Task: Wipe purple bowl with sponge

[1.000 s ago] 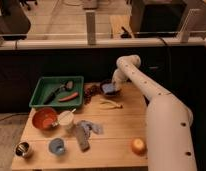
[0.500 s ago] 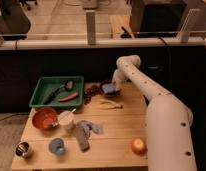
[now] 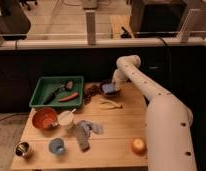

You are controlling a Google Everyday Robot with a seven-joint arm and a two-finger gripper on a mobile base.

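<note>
The purple bowl (image 3: 109, 89) sits at the far edge of the wooden table (image 3: 121, 130), right of centre. My gripper (image 3: 114, 85) is down in or right over the bowl, at the end of the white arm (image 3: 146, 95) that reaches in from the right. A light patch in the bowl under the gripper may be the sponge; I cannot make it out for certain.
A green tray (image 3: 38, 97) with utensils stands at the back left. An orange bowl (image 3: 44, 118), a white cup (image 3: 66, 118), a blue cup (image 3: 57, 146), a metal can (image 3: 22, 149), a grey-blue cloth (image 3: 85, 131), a yellow item (image 3: 111, 104) and an orange fruit (image 3: 138, 145) lie on the table.
</note>
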